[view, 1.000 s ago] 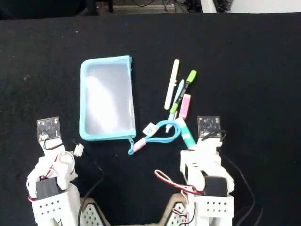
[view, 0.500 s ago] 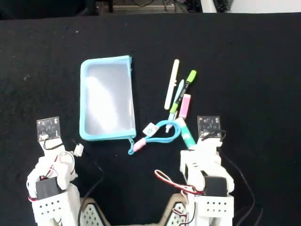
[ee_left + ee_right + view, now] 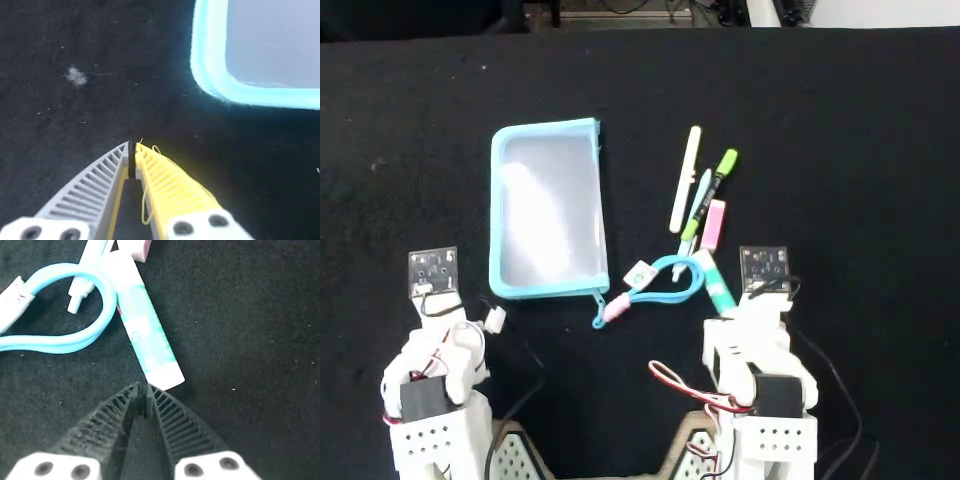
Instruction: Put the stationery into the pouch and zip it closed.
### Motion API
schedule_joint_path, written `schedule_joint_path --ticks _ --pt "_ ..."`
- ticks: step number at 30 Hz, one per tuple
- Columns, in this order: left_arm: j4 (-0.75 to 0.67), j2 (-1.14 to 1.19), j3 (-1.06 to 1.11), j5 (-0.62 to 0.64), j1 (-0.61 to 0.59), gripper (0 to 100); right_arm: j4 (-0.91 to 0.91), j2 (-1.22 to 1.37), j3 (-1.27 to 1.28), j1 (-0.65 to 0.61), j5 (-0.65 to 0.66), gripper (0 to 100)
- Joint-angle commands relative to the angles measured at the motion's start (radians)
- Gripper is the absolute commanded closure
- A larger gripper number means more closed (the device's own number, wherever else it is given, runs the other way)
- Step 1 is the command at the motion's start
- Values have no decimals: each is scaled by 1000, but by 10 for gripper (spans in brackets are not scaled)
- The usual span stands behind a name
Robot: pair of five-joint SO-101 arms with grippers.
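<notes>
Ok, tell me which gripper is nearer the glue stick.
Right. The right gripper sits just short of the glue stick, at its near end; the left gripper is far off, beside a corner of the pouch.

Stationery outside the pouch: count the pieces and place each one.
5, all right of the pouch: cream pen closest to it, pale pen and green-capped marker crossing alongside, pink eraser beside them, glue stick just ahead of the right gripper. Overlaps may hide more.
</notes>
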Motion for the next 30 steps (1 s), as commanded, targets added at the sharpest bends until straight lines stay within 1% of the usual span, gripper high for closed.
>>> schedule_joint_path --ticks 1,6,17,24,27,30 --pt "5 -6 16 8 16 969 6 -94 -8 -5 -2 986" --pt "3 -6 15 2 27 966 6 -94 -8 -5 -2 986" --pt "3 -6 15 5 173 970 6 -94 -8 -5 -2 986" --pt "2 -6 15 3 182 967 6 -94 -8 -5 -2 986" --pt "-40 -6 15 2 242 967 6 -94 -8 -5 -2 986" --pt "-40 -6 15 2 278 967 6 -94 -8 -5 -2 986"
